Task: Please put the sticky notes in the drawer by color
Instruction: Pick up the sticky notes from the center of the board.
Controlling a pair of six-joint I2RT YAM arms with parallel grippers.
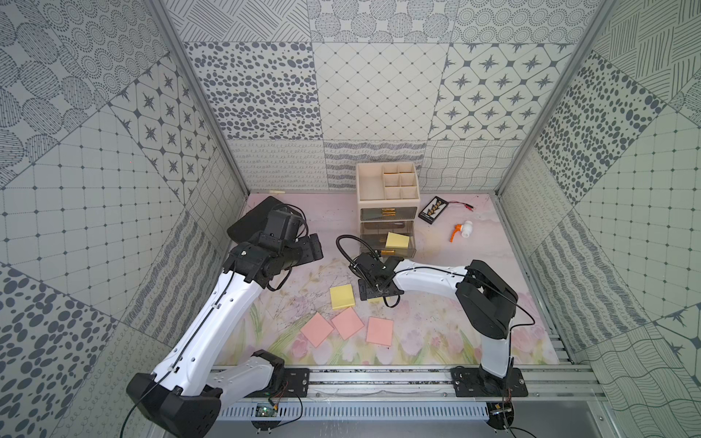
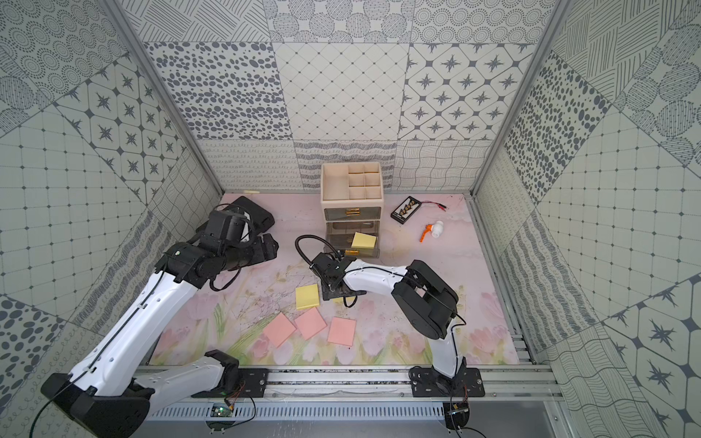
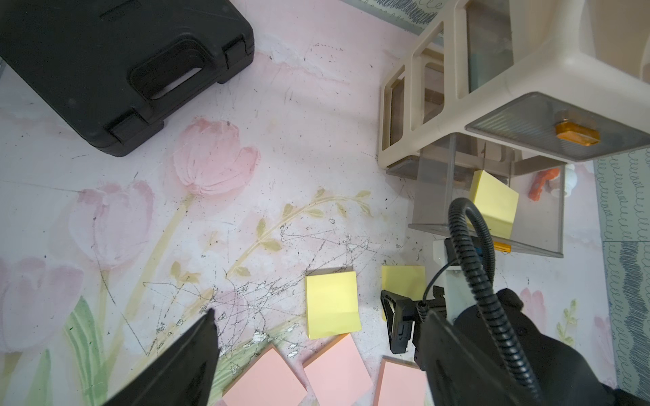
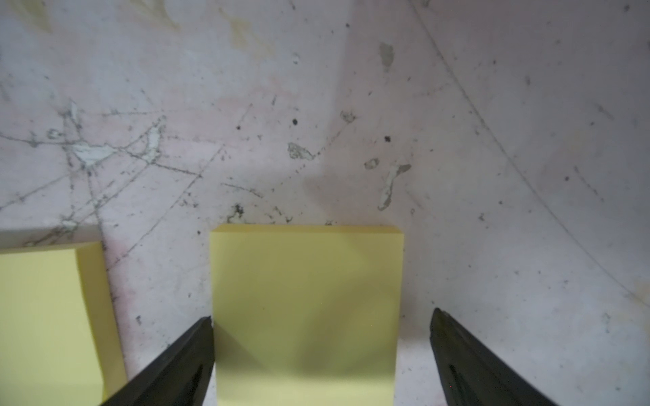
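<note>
Right hand (image 4: 322, 314) spread astride yellow pad (image 4: 306, 267), drawer (image 1: 373, 239) out

Three yellow pads (image 1: 342, 297), three pink pads (image 1: 347, 322)

black case (image 1: 248, 222), orange valve (image 1: 460, 230), wired tray (image 1: 433, 209)

No text, label, brand or number can be read in any view. The small black pack (image 1: 433, 209) lying on the table well beyond the right gripper (image 4: 322, 314) and off to its right, just beside the cream drawer chest (image 1: 388, 204), shows pale marks along one edge in both top views. They may be print, but they are too small to make out.
</note>
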